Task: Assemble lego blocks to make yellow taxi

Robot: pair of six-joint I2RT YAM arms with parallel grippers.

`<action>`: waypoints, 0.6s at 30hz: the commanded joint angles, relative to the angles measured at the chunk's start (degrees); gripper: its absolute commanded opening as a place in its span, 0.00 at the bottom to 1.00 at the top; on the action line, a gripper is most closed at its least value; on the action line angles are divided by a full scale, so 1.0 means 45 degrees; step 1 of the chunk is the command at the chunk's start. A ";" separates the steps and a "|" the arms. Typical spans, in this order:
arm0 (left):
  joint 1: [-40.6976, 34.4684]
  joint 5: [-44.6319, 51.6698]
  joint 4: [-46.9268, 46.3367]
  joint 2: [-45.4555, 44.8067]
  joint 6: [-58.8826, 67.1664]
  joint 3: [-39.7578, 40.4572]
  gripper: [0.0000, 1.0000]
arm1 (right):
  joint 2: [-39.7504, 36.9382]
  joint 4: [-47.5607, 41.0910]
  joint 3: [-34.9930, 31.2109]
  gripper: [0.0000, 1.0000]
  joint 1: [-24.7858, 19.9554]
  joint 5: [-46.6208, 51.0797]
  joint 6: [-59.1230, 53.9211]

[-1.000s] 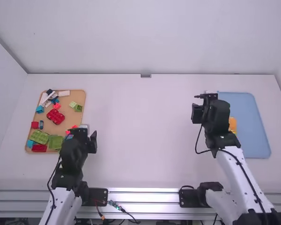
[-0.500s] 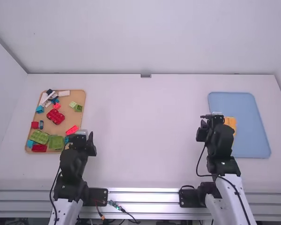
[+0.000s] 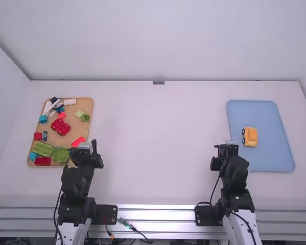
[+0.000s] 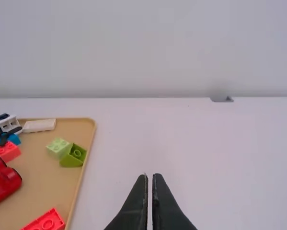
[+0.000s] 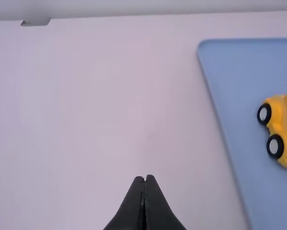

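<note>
And here we are, twelve o'clock pointing away from the camera! The yellow taxi (image 3: 250, 137) sits on the blue tray (image 3: 269, 112), a touch toward nine o'clock from its middle, its two visible black wheels (image 5: 264, 113) facing nine. It looks built or very nearly so; I can't confirm from here that every joint is pressed home.

The right gripper (image 5: 144, 178) is just off the tray, with the taxi at its two o'clock. Its fingers are together, nothing between them. Over on the other side, the left gripper (image 4: 149, 177) is near the four o'clock edge of the tan tray (image 3: 81, 128), its claw closed too and empty.

So the play now, as I read it, is a clean finish: hands off the taxi! If either arm must shift, keep the right one on the six o'clock side, low corners avoided, because a brush at those wheels could roll the taxi or spin it. Does a block need seating? Then open wide, come straight down over the body, square to its sides, and press gently and evenly; a tilted push could pop a part loose.

And on the left, mind the red brick (image 3: 78, 141) toward four o'clock and the lime-green blocks (image 4: 72, 155) at two: spares, by my judgement, best left untouched.
</note>
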 commanded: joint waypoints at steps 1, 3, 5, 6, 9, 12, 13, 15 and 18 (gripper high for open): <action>0.0046 -0.0027 -0.0066 -0.0104 0.0080 -0.0124 0.00 | -0.0572 0.0041 -0.0605 0.00 0.0036 -0.0012 0.0056; 0.0046 -0.0027 -0.0066 -0.0104 0.0080 -0.0124 0.00 | -0.0916 0.0041 -0.0750 0.00 0.0036 -0.0012 0.0056; 0.0046 -0.0027 -0.0066 -0.0104 0.0080 -0.0124 0.00 | -0.1304 0.0041 -0.0750 0.00 0.0036 -0.0012 0.0056; 0.0046 -0.0027 -0.0066 -0.0104 0.0080 -0.0124 0.00 | -0.1520 0.0041 -0.0750 0.00 0.0036 -0.0012 0.0056; 0.0046 -0.0027 -0.0066 -0.0104 0.0080 -0.0124 0.00 | -0.2040 0.0041 -0.0750 0.00 0.0036 -0.0012 0.0056; 0.0046 -0.0027 -0.0066 -0.0104 0.0080 -0.0124 0.00 | -0.2486 0.0041 -0.0750 0.00 0.0036 -0.0012 0.0056; 0.0046 -0.0027 -0.0066 -0.0104 0.0080 -0.0124 0.00 | -0.2678 0.0041 -0.0750 0.00 0.0036 -0.0012 0.0056; 0.0046 -0.0027 -0.0066 -0.0104 0.0080 -0.0124 0.00 | -0.3049 0.0041 -0.0750 0.00 0.0036 -0.0012 0.0056; 0.0046 -0.0027 -0.0066 -0.0104 0.0080 -0.0124 0.00 | -0.3535 0.0041 -0.0750 0.00 0.0036 -0.0012 0.0056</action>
